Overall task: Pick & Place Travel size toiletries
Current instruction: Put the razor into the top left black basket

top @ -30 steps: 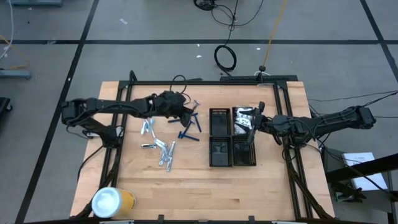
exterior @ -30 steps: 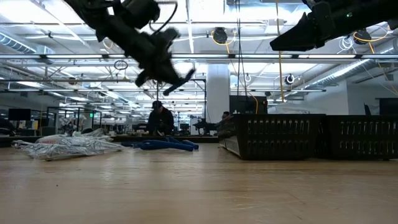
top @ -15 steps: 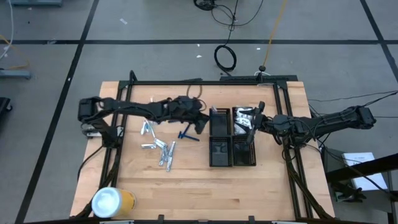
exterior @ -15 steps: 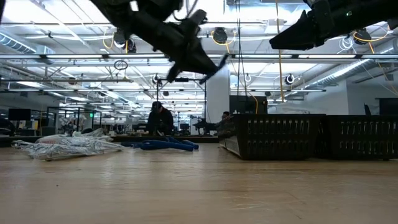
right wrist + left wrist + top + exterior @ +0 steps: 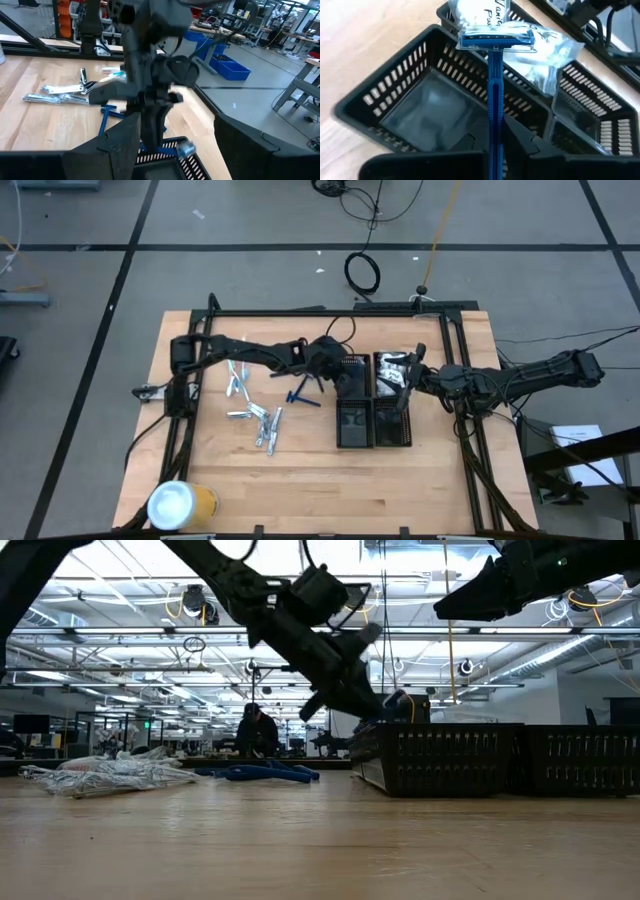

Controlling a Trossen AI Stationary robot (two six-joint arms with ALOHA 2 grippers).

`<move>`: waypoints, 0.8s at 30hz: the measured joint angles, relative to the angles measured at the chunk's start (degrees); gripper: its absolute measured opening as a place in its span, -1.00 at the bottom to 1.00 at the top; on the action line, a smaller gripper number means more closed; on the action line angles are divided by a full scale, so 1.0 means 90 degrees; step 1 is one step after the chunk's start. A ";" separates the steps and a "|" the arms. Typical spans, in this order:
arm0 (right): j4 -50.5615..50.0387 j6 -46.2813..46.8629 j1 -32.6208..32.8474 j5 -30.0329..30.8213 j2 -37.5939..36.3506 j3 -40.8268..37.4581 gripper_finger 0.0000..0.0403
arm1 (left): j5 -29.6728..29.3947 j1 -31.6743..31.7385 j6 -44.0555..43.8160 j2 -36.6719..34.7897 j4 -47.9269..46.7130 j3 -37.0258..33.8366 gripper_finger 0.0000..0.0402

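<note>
Wooden tabletop (image 5: pixel 300 470) with a big open lab behind it, and right now your left gripper (image 5: pixel 495 150) is moving over the black gridded tray (image 5: pixel 353 375) nearest the far edge, pinched shut on a blue razor (image 5: pixel 493 90) by the handle, head pointing out over the tray's empty compartment

What I'd worry about: the razor sits pretty much above the divider and tray rim, judging by the left wrist view. Let go from there and the head could catch the wall, so it ends up propped across the rim or tips back onto the table at the tray's 9 o'clock side. The grip is low on a skinny handle too, so it could swivel in the fingers if you jerk

The crinkly packet (image 5: pixel 540 50) already sits in the neighbouring compartment, at about 1 o'clock from the razor head in that view, so don't overshoot into it

Your right gripper (image 5: pixel 403 383) hangs with its fingers spread wide and nothing in them over the trays at 3 o'clock from the left one. They're near each other, so mind a bump

Rest of the toiletries: more blue razors (image 5: pixel 303 397) and the silvery tubes (image 5: pixel 262 423) lie on the wood at 8 o'clock from the tray
</note>
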 joint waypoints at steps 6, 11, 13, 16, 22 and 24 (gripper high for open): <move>-0.0006 -0.0007 -0.0002 0.0000 0.0000 0.0000 0.18 | -0.0005 -0.0001 0.0129 -0.0046 0.0070 0.0002 -0.88; -0.0007 -0.0010 -0.0002 0.0001 0.0000 0.0000 0.18 | -0.0005 0.0009 0.0158 -0.0055 0.0110 0.0002 -0.87; -0.0010 -0.0013 -0.0001 0.0002 0.0000 0.0000 0.18 | -0.0007 0.0023 0.0221 -0.0055 0.0104 0.0002 -0.84; -0.0011 -0.0017 -0.0001 0.0002 0.0000 0.0000 0.18 | -0.0009 0.0025 0.0233 -0.0057 0.0105 0.0002 -0.69; -0.0040 -0.0021 -0.0001 0.0002 0.0000 0.0000 0.18 | -0.0011 0.0025 0.0219 -0.0058 0.0105 0.0002 -0.19; -0.0055 -0.0021 -0.0002 0.0002 0.0000 0.0000 0.18 | -0.0014 0.0030 0.0306 -0.0058 0.0105 0.0002 -0.05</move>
